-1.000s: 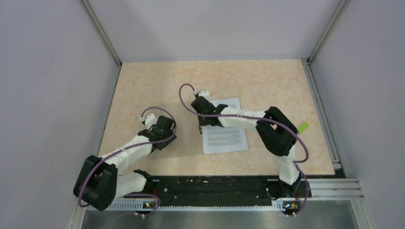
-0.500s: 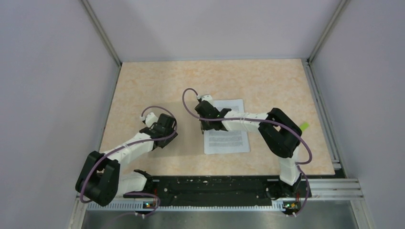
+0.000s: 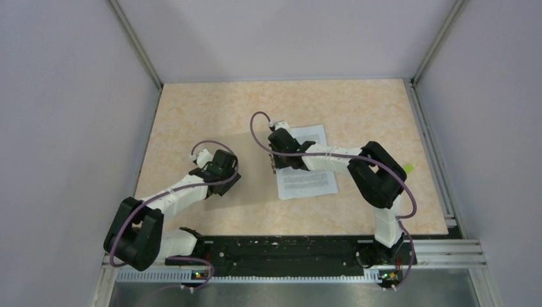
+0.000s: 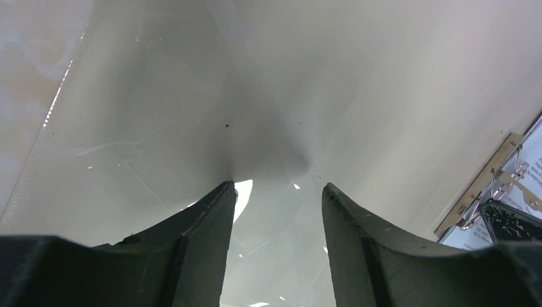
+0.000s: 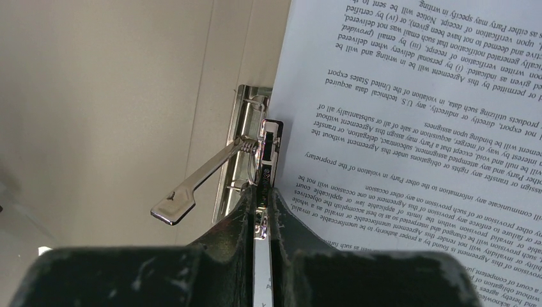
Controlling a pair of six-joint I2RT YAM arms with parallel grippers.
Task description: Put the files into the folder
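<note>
Top view: two arms reach over a beige table (image 3: 192, 109); an open grey folder (image 3: 255, 188) lies mid-table between them.
Files: the files (image 3: 310, 179), white sheets with black print, lie on the folder's right half, edge against the spine.
Left gripper (image 4: 278, 192): jaws apart, tips down on the folder's glossy bare left cover, holding nothing.
Right gripper (image 5: 261, 198): jaws together, pinching a thin metal bar of the clip (image 5: 246, 137) at the sheets' edge.
Clip: silver, set along the spine; its lever (image 5: 185, 192) sticks out away from the sheets.
</note>
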